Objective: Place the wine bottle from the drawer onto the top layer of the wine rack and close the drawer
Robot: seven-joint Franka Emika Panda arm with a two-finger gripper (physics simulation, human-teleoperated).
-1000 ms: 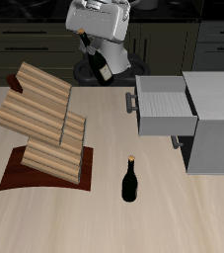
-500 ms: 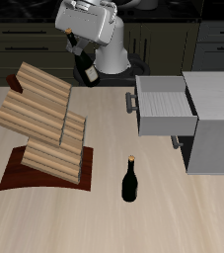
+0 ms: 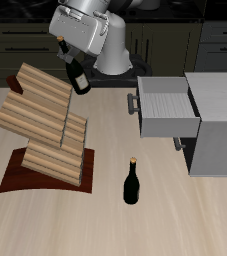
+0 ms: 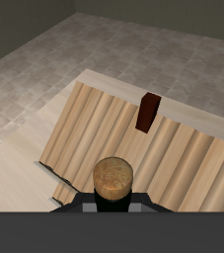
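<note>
My gripper (image 3: 61, 44) is shut on the neck of the wine bottle (image 3: 76, 74), a near-black bottle that hangs tilted in the air just beside the far right corner of the wine rack (image 3: 45, 125). The rack's top layer (image 3: 33, 101) of light slats lies to the left and front of the bottle. In the wrist view the bottle's tan cap (image 4: 112, 176) fills the foreground, with the top layer (image 4: 133, 148) spread beyond it. The grey drawer (image 3: 165, 106) stands pulled out of its cabinet, empty inside, its dark handle (image 3: 133, 104) facing the rack.
A second, look-alike dark bottle (image 3: 132, 183) stands upright on the table near the front edge, between the rack and the cabinet (image 3: 217, 122). The rack's reddish-brown base board (image 3: 20, 176) juts toward the front. A dark reddish post (image 4: 149, 111) rises at the rack's far edge.
The gripper has carried the wine bottle sideways from near the drawer toward the rack. The bottle now hangs beside the top layer's far right corner, still tilted.
</note>
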